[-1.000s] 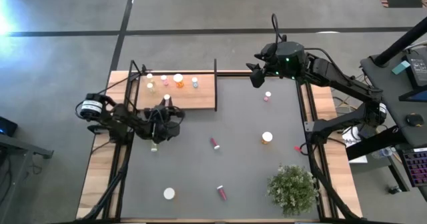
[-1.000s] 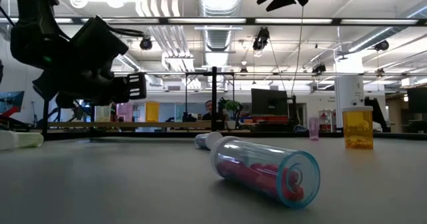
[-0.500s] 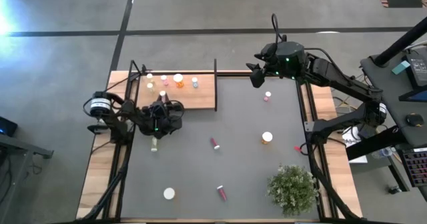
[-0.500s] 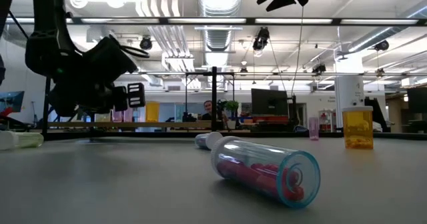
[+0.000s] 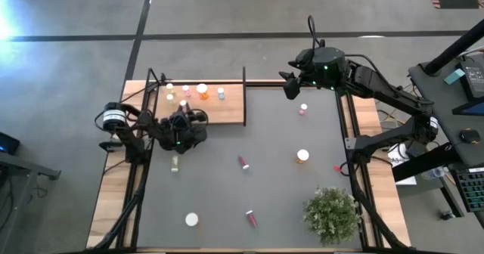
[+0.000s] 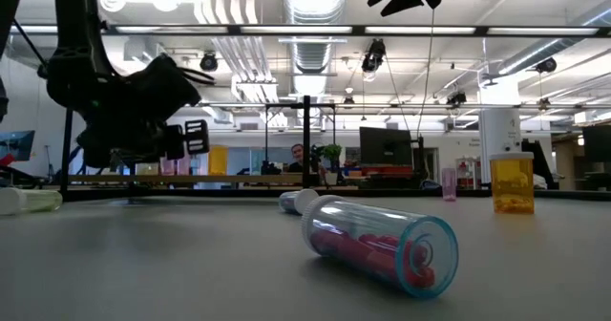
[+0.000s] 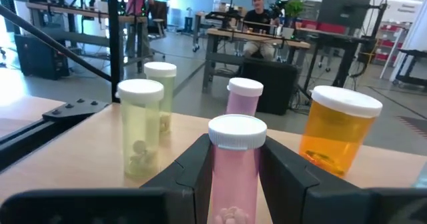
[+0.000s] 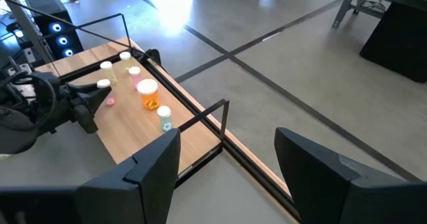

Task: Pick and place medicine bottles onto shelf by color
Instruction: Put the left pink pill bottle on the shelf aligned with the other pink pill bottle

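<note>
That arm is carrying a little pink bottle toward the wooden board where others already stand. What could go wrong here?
The left gripper holds a pink bottle between its fingers, close to the bottles already on the shelf. Setting it down, it could bump the yellow-green bottle or the orange bottle and topple them. The bottle might also tip when released.

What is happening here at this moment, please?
The robot is sorting medicine bottles onto a wooden shelf. The left gripper, its jaws shut on a pink bottle, holds it at the shelf's edge, facing two yellow-green bottles, another pink bottle and an orange bottle standing there. The right gripper waits open at the table's far side. Several bottles are on the dark table, including an upright orange one.
</note>
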